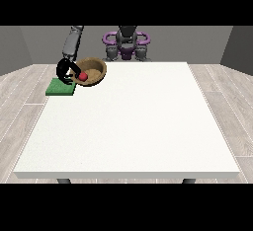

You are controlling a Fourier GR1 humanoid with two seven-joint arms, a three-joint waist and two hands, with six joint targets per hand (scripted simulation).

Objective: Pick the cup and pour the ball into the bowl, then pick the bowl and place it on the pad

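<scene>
A brown wooden bowl [94,69] is held tilted above the table's far left corner, its opening turned towards the camera. A red ball [83,76] lies inside it near the lower rim. The hand at the view's left [65,70] has its fingers curled round the bowl's left rim. A flat green pad [60,88] lies on the table just below and to the left of the bowl. No cup shows anywhere. No hand appears at the view's right.
The large white table [133,126] stretches from the pad towards the camera. The robot's torso [126,42] stands behind the far edge, and the grey arm [72,40] reaches down to the bowl.
</scene>
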